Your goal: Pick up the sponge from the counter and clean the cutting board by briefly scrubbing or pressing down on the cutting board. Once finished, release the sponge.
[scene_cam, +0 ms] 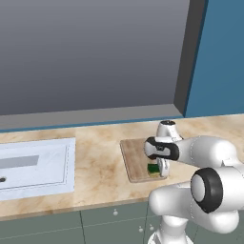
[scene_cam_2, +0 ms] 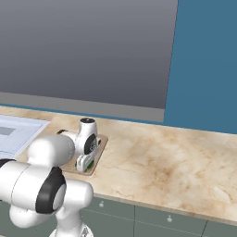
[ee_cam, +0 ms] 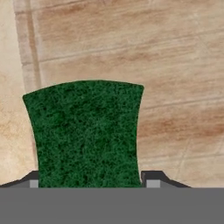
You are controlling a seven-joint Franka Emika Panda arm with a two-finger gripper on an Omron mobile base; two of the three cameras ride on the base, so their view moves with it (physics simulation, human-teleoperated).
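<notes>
The end effector (ee_cam: pixel 89 181) grips the sponge (ee_cam: pixel 85 133) by its sides — the board (ee_cam: pixel 175 65) lies directly beneath, its edge and the tabletop (ee_cam: pixel 11 109) just to one side.

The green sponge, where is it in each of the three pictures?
Left base view: the small dark green and yellow sponge sits low and right of centre, under the gripper, at the board's near edge.
Right base view: the sponge is left of centre, a green sliver under the white hand.
Hand view: the sponge sits bottom centre, between the dark finger tips.
Shared landmark: the light-brown wooden cutting board beneath it.
</notes>
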